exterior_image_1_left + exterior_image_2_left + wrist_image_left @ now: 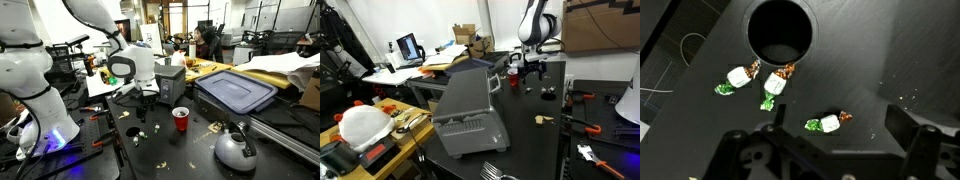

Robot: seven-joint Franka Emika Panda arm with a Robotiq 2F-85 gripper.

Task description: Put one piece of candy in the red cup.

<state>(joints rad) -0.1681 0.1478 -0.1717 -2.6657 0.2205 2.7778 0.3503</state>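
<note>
Wrist view: three candies, each with one green and one orange wrapper end, lie on the black desk [890, 60] below a dark round hole [780, 30]. My claw [830, 150] is spread wide, holding nothing. In an exterior view the red cup [180, 118] stands upright between my claw and the silver kettle [235, 150].

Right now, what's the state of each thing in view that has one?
claw: open, empty
red cup: upright, contents too small to tell
wrapped candies: lying on the table, none gripped
silver kettle: upright
blue lid: lying flat on the table
</note>
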